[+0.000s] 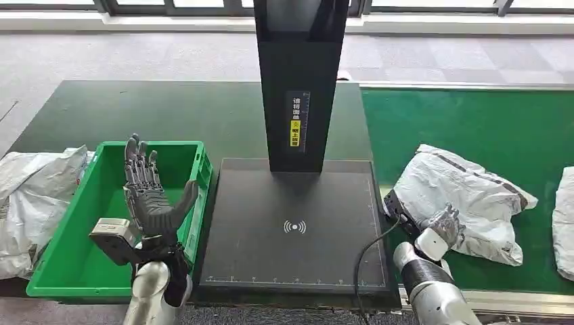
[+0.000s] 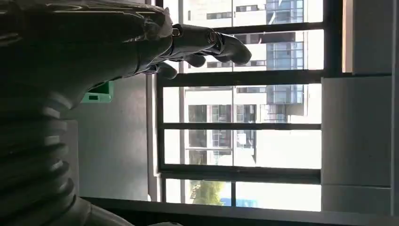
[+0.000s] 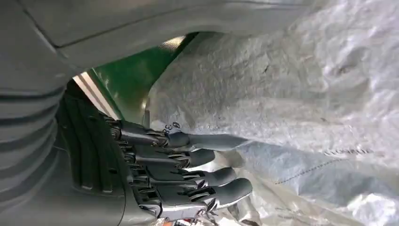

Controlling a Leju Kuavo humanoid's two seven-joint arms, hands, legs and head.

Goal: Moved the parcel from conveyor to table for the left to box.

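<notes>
The parcel (image 1: 467, 196) lies on the green conveyor (image 1: 474, 122), right of the black scanner plate (image 1: 291, 223). My right robot hand (image 1: 445, 223) rests on its near edge, fingers (image 3: 207, 160) stretched flat along the plastic. My left robot hand (image 1: 147, 193) stands upright, spread and empty, above the green box (image 1: 68, 264) on the bench (image 1: 203, 115).

There are three soft grey parcel bags. One parcel (image 1: 467, 196) lies on the green conveyor belt (image 1: 474, 122). One more bag (image 1: 565, 223) lies at the right edge of the belt, cut off by the picture. One bag (image 1: 30, 203) lies left of the bin. There is one green bin (image 1: 74, 250). There is one black scanner stand (image 1: 298, 81) with one flat black plate (image 1: 298, 230). There are two robot hands: the left hand (image 1: 149, 193) and the right hand (image 1: 447, 222).
</notes>
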